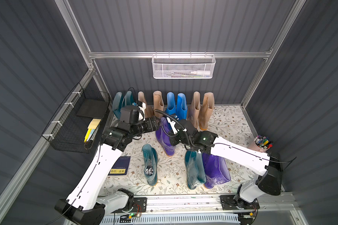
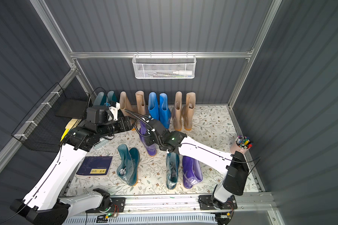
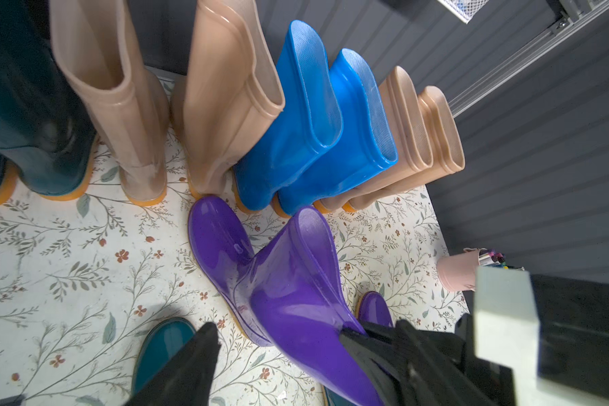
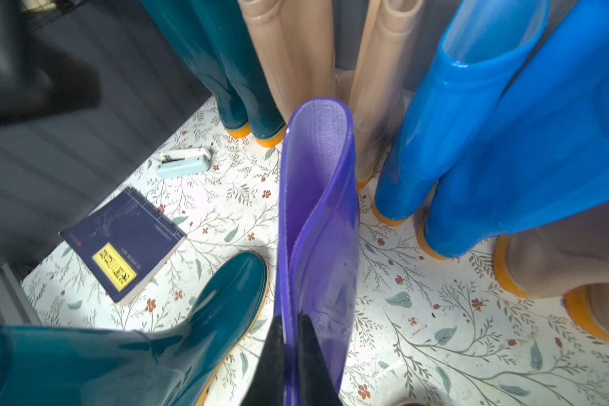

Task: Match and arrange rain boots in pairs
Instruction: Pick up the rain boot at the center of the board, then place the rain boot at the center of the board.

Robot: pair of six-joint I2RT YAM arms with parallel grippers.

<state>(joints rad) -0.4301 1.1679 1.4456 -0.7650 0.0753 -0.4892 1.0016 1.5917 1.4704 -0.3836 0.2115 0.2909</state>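
- Rain boots (image 1: 207, 107): twelve on the floral bench (image 1: 228, 120), all tall glossy rubber with orange soles.
- By colour: four dark teal boots (image 1: 117, 106), four beige boots (image 1: 158, 101), two bright blue boots (image 1: 171, 103), two purple boots (image 1: 216, 169).
- Eight stand in a row against the back wall: a teal pair, a beige pair, the blue pair, a beige pair.
- Four stand nearer the arms: one teal alone, one teal just beside one purple, and the other purple boot (image 1: 164, 140) just before the blue pair.
- Right gripper (image 4: 291, 321) is clamped on that boot's shaft rim, pinching it flat.
- Left gripper (image 3: 306, 330) is spread wide beside the same shaft, holding nothing.
- One pink marker cup (image 1: 261, 145) and one dark blue book (image 1: 120, 165) share the bench.
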